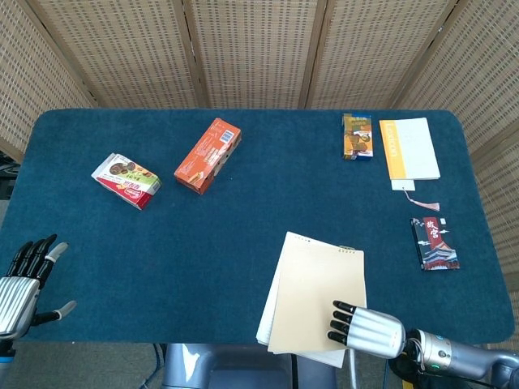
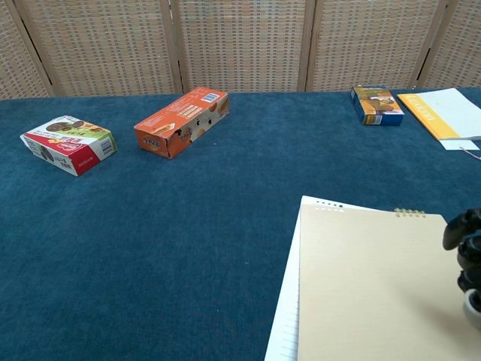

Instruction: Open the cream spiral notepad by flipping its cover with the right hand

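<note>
Head view: notepad [image 1: 312, 296] sits at the near table [image 1: 243, 219] edge, right of centre, cream cover [image 1: 320, 284] skewed off the white pages that show along its left side, spiral at the far end. R hand [image 1: 363, 331] lies low at the pad's near right corner, dark fingers [image 1: 340, 322] pointing left and bent over the cover's raised edge; whether anything below pinches the cover edge I can't tell, so whether it's a grasp is unclear. R forearm runs off to the bottom right, nearly level w/ the table. L hand [image 1: 20, 279] is at the near left edge, well apart from the pad, fingers spread, holding nothing. Chest view: cover [image 2: 383, 286] fills the lower right, lined pages peeking out at left, spiral loops at the far edge; only dark fingertips [image 2: 462, 233] of the R hand show at the right border, on or just above the cover. To do it well, I'd judge: get under the near edge, lift and swing the cover back over the spiral, w/o dragging the whole pad off the table edge, which looks a real risk here.
</note>
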### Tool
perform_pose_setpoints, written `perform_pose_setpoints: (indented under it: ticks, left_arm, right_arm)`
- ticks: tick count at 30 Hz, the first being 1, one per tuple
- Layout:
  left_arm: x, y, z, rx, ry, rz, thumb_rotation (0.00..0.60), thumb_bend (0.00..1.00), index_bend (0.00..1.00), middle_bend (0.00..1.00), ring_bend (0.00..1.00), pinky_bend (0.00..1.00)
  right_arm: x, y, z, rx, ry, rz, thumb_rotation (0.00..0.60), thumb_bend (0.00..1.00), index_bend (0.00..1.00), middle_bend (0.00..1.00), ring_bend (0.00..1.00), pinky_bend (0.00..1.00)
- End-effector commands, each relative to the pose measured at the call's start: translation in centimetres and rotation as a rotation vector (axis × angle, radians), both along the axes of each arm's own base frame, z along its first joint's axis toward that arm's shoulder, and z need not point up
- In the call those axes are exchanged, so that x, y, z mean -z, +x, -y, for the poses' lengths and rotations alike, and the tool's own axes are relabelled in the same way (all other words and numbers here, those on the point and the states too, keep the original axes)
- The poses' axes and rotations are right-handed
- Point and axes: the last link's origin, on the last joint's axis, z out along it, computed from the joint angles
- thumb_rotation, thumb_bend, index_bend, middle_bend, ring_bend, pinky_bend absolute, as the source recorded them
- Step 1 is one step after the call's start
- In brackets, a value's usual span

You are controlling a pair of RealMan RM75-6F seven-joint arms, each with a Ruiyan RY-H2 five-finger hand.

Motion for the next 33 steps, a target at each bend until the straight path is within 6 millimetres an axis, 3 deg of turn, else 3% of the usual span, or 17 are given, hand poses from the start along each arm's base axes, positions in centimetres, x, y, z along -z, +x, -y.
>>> perform_pose_setpoints:
  ticks: [1,7,16,22,33]
  left_arm:
    - [0.0,0.0,0.0,-0.001,0.002,0.001,0.600,0.00,0.00,0.00,0.00,0.00]
    - [-0.1,-0.1,-0.1,-0.004,-0.001,0.002,0.600,0.00,0.00,0.00,0.00,0.00]
    - [-0.3,-0.2,-0.7,-0.024,0.000,0.013,0.600,0.00,0.00,0.00,0.00,0.00]
    - [-0.2,-0.3,-1.2,-0.040,-0.005,0.012,0.600,0.00,0.00,0.00,0.00,0.00]
    - [0.3,-0.4,-2.5,-0.085,-0.011,-0.005,0.600,0.00,0.00,0.00,0.00,0.00]
  right_arm:
    - [-0.2,0.4,0.5,0.025,-0.007,0.029,0.600,0.47,0.68,0.63,0.55,0.37]
    - [-2.2,2.9,4.3,0.271,-0.036,0.237,0.600,0.47,0.68,0.63,0.55,0.38]
    - [-5.5,5.1,12.4,0.724,-0.081,0.459,0.600,0.47,0.68,0.63,0.55,0.38]
    - [-6.1,4.3,16.3,0.979,-0.091,0.554,0.600,0.47,0.68,0.63,0.55,0.38]
    - [-5.5,0.4,22.8,1.344,-0.206,0.660,0.600,0.47,0.69,0.64,0.58,0.38]
